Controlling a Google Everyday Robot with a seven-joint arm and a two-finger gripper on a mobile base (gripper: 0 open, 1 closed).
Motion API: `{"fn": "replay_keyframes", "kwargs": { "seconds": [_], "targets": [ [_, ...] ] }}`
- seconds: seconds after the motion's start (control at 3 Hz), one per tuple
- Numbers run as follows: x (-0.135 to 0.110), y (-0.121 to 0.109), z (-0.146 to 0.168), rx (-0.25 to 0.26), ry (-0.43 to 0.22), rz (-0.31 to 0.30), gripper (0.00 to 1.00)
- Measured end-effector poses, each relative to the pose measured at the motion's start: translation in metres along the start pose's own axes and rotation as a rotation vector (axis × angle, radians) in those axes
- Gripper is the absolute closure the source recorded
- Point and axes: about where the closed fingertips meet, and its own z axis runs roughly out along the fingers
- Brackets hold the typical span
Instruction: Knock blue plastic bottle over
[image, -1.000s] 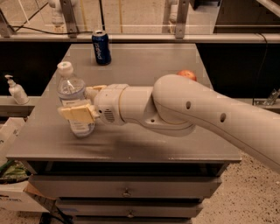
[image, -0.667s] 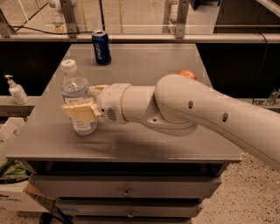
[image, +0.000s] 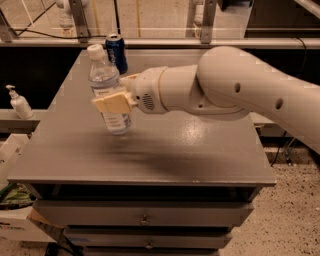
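A grey surface (image: 200, 150) fills most of the camera view, the top of a cabinet with two drawers (image: 145, 216) below its front edge, each with a small knob. The robot's thick white arm (image: 240, 85) reaches in from the right and crosses above the surface towards its left half. At the end of the arm, the claw (image: 112, 95) sits over the left-middle part of the surface, clenched around the blue plastic bottle (image: 104, 75). One tan finger (image: 112, 104) lies across the front of the label, and the other is mostly hidden behind the bottle. The bottle is clear, with a pale label. It is tilted, with its white cap (image: 94, 50) leaning up and to the left and its base angled down to the right. A soft shadow lies on the surface just below the base, but I cannot tell whether the base touches the surface or hangs just above it. A dark blue soda can (image: 116, 52) stands upright behind the bottle, near the far edge of the surface and just right of the cap. A small white pump dispenser (image: 19, 102) stands off the surface on a lower ledge at the left, well apart from the bottle.
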Motion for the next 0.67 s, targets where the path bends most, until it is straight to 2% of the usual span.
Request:
{"fn": "replay_keyframes", "kwargs": {
  "seconds": [0.33,0.67],
  "targets": [
    [-0.027,-0.021,-0.017,-0.008,0.104,-0.057,1.0],
    [-0.034,-0.043,-0.026,-0.007,0.257,-0.07,1.0]
  ]
}}
